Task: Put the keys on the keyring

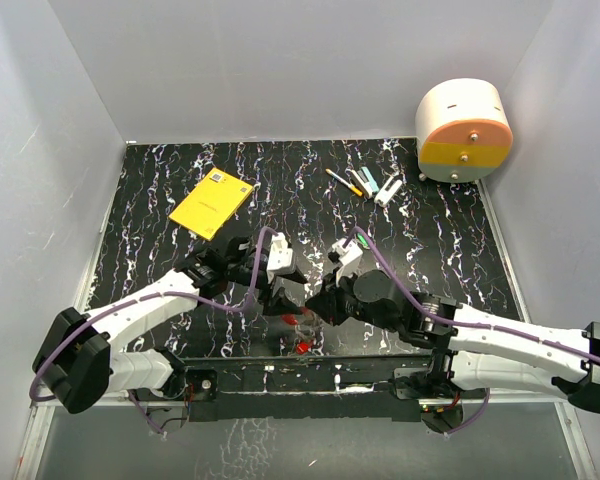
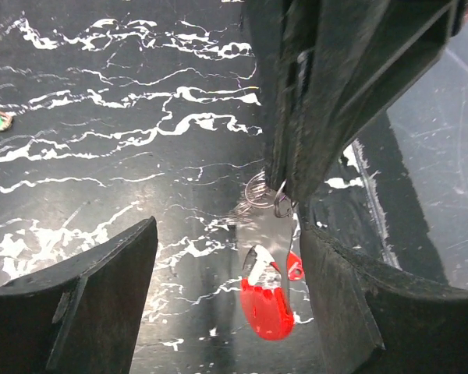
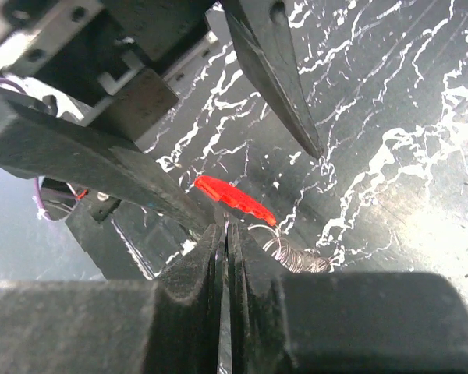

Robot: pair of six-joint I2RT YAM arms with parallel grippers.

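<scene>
Two end effectors, left apart, right tight on keyring; red key clearest from left wrist

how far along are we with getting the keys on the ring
Done, it seems: a red key hangs from the wire ring. In hand: the right tool is shut on the ring, and the left tool stands open around the dangling key. Left: I can't tell whether any other key is threaded on, so that needs checking.
</scene>
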